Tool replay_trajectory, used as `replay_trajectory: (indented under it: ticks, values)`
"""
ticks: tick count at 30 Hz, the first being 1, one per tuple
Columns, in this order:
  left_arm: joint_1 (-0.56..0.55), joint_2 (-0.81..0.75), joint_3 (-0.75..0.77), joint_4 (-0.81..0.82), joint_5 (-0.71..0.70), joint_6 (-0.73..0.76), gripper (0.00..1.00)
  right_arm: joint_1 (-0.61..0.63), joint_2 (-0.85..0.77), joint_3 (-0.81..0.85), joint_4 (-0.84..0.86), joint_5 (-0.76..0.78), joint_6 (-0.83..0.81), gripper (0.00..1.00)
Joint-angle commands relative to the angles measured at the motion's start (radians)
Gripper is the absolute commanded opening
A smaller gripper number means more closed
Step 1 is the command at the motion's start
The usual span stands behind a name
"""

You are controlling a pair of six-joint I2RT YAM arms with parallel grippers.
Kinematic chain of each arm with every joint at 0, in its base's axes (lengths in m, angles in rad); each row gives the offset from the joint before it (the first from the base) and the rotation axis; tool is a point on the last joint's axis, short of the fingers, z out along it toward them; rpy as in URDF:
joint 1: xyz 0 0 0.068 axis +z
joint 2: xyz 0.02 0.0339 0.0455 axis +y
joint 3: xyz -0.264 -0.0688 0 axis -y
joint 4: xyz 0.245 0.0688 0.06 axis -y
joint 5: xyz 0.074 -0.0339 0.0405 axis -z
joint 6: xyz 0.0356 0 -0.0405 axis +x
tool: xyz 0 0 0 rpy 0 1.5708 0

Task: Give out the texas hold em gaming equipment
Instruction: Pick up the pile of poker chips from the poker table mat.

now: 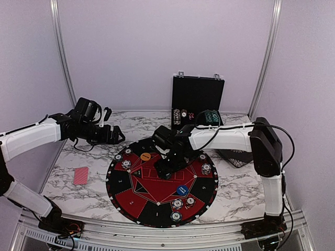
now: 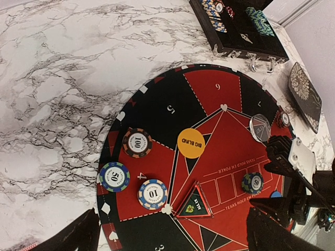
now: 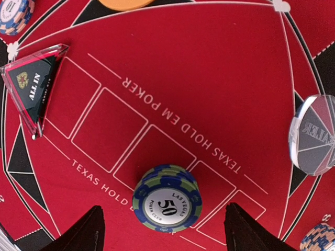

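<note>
Right fingers [image 3: 84, 232] flank 50 chip [image 3: 166, 198] on mat [image 3: 209, 78].

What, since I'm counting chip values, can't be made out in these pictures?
- Top view: numbers on striped poker chips around the round red-and-black mat, too small.
- Top view: mat centre, hidden by the right hand.
- Right wrist view: clear round disc, cut off by right edge.
</note>
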Motion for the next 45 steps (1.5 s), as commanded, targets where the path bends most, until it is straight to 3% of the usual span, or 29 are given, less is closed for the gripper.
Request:
replay_trajectory:
  ticks: [1, 22, 35, 45]
  values:
    - [0.014, -0.021, -0.008, 0.023, 0.027, 0.021, 0.99, 0.006, 0.035, 0.047, -0.03, 0.029, 0.019, 0.75]
    - [0.021, -0.006, -0.014, 0.023, 0.044, 0.015, 0.99, 0.036, 0.111, 0.089, -0.084, 0.082, 0.05, 0.45]
    - [0.021, 0.005, -0.015, 0.023, 0.047, 0.017, 0.99, 0.024, 0.089, 0.075, -0.088, 0.121, 0.062, 0.13]
    - [0.021, 0.01, -0.017, 0.022, 0.047, 0.019, 0.99, 0.004, 0.03, 0.035, -0.073, 0.143, 0.067, 0.09]
